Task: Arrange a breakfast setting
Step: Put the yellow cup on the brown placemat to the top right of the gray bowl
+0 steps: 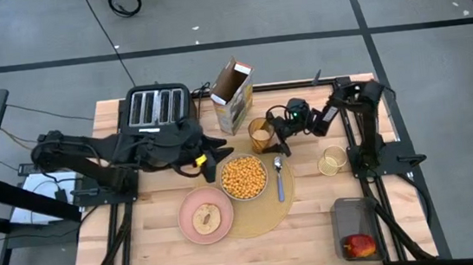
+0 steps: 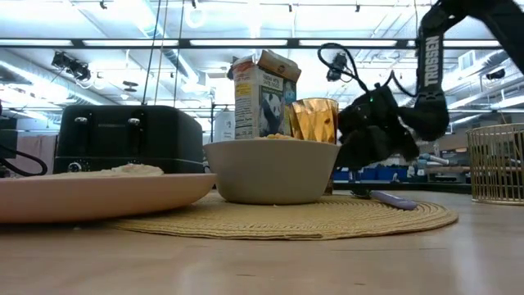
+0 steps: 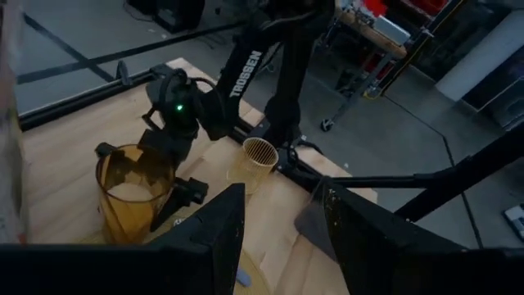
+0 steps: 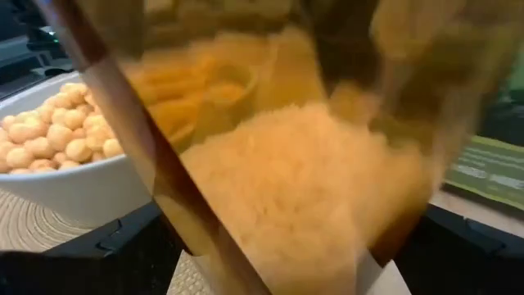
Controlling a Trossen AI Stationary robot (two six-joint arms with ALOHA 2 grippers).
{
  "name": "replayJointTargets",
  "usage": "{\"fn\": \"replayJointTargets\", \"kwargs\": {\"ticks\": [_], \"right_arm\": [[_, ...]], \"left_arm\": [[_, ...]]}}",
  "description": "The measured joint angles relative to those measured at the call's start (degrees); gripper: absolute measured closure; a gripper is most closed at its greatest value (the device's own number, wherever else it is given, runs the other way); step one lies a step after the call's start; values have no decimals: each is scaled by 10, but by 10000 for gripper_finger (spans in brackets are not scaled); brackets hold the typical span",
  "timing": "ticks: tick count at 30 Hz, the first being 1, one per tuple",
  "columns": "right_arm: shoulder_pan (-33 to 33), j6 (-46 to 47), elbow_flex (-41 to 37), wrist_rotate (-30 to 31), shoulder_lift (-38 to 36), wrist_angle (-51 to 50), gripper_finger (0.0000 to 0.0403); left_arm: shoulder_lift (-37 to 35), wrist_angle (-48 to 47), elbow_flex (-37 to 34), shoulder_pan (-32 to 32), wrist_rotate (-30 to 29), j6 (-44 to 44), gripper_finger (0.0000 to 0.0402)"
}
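High view: tan placemat (image 1: 257, 213) sits centre-front on the wooden table (image 1: 161, 253). Grey bowl (image 1: 243, 177) full of round cereal pieces is on the mat's rear-left part. Pink plate (image 1: 206, 215) overlaps the mat's left edge, touching or just beside the bowl, with the round bread piece (image 1: 206, 215) on it. Metal spoon (image 1: 279, 179) lies on the mat just right of the bowl, bowl end away from the front.

Amber cup (image 1: 260, 133) stands upright on the table just behind the mat, beside the cereal box (image 1: 233, 94). Right gripper (image 1: 279, 137) is at the cup's right side, fingers spread wide around it. Left wrist view shows one finger (image 3: 190, 190) low beside the cup (image 3: 131, 192), jaws standing apart; can't tell whether the pads are touching the glass. Right wrist view is filled by the cup (image 4: 270, 164) right up against the lens, bowl (image 4: 65, 176) to one side.

Left gripper (image 1: 218, 152) hangs just left of the bowl, in front of the toaster (image 1: 157, 105). Fingers (image 3: 214, 238) are partly apart with nothing between them.

Red apple (image 1: 359, 245) is in a dark container (image 1: 354, 225) at the front-right corner, well apart from the mat. Small wire basket (image 1: 333, 160) sits right of the spoon, off the mat.
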Motion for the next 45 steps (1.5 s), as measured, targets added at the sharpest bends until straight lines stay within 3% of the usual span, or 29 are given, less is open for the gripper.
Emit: {"fn": "replayJointTargets", "kwargs": {"ticks": [9, 22, 37, 45], "right_arm": [[1, -41, -22, 45, -98, -134, 20], [38, -45, -20, 125, -63, -110, 13], [36, -24, -20, 119, -79, -118, 3], [23, -32, -20, 117, -100, -179, 3]], "left_arm": [[-26, -34, 0, -16, -3, 18, 230], [-26, -41, 0, -24, -6, 24, 230], [-26, -51, 0, -26, -7, 12, 230], [-25, -57, 0, -26, -7, 11, 230]]}}
